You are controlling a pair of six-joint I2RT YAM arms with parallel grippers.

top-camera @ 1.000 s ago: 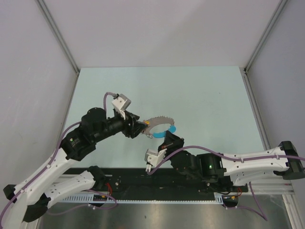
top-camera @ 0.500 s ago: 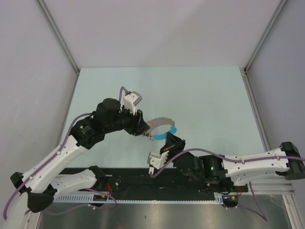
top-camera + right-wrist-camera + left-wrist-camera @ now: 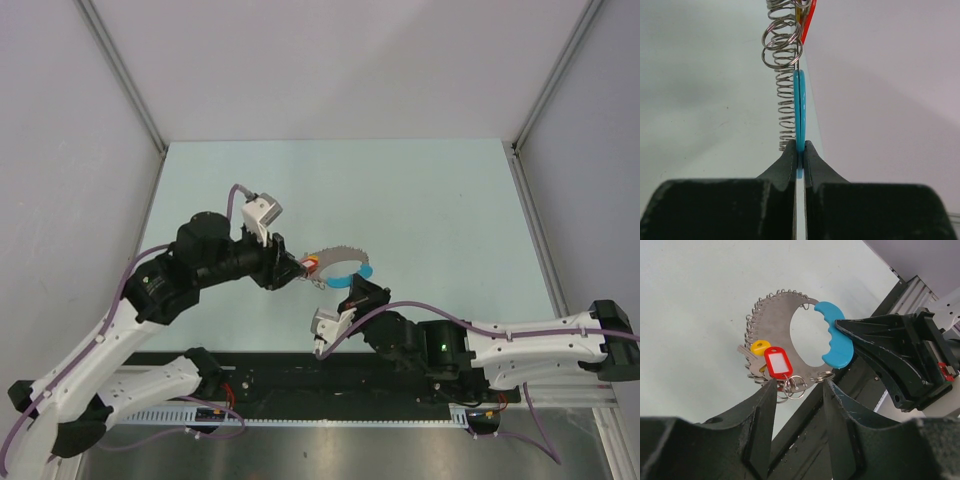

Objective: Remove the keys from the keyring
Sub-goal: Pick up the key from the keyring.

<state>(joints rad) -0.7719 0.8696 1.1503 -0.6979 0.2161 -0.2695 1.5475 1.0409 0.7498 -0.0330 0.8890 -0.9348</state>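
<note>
Right gripper (image 3: pixel 800 150) pinches the keyring (image 3: pixel 787 315) by its blue grip (image 3: pixel 835 340), held up off the table (image 3: pixel 450 200). Left gripper (image 3: pixel 797 387) has its fingers spread, straddling the split rings (image 3: pixel 795 384) just beside the blue grip, nothing caught yet. Red tag (image 3: pixel 777 361) and yellow-headed key (image 3: pixel 760 346) hang just past those rings, farther from the blue grip. Probably best to close on the tag or key itself, not the loose rings, then pull away from the blue grip.

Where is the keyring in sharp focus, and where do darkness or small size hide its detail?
Left wrist view: keyring and keys sharp, evenly lit; left gripper dark and slightly soft. Right wrist view: keyring seen edge-on, right gripper almost black. Top external view: soft light without hard shadows, keyring too small for detail.
</note>
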